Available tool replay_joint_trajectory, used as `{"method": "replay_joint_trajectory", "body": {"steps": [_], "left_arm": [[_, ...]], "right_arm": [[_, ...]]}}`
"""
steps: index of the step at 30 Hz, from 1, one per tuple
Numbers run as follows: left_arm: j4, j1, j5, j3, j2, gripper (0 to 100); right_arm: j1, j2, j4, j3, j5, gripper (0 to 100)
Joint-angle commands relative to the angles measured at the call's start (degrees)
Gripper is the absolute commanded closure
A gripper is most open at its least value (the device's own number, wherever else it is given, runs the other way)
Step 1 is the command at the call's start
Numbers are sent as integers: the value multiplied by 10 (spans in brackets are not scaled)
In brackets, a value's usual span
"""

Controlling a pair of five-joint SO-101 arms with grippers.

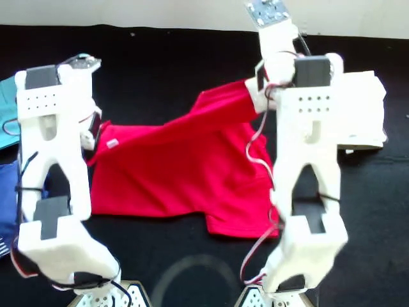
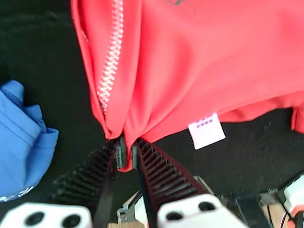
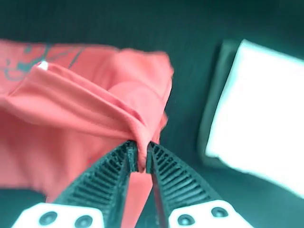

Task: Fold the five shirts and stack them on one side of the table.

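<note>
The left gripper (image 2: 126,156) and the right gripper (image 3: 140,159) are each pinched tight on the red shirt (image 1: 172,169) lying mid-way across the black table (image 1: 160,70), its small white tag (image 2: 206,130) bearing purple marks too tiny to read.

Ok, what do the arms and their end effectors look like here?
The left arm and right arm are white blocky plastic with black motor blocks. Red and white cables run along the right arm. The left end effector and right end effector have black ribbed fingers on white bases.
</note>
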Motion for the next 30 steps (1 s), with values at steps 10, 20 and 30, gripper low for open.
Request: {"method": "replay_joint_trajectory", "body": {"steps": [10, 20, 30], "left_arm": [[-120, 7, -24, 240, -76, 991], [-207, 7, -24, 368, -79, 991], [-183, -1, -24, 366, -108, 991]], "right_arm": [[9, -430, -229, 695, -2, 992], [43, -541, -306, 922, 0, 992], [44, -627, -231, 903, 3, 992]]}}
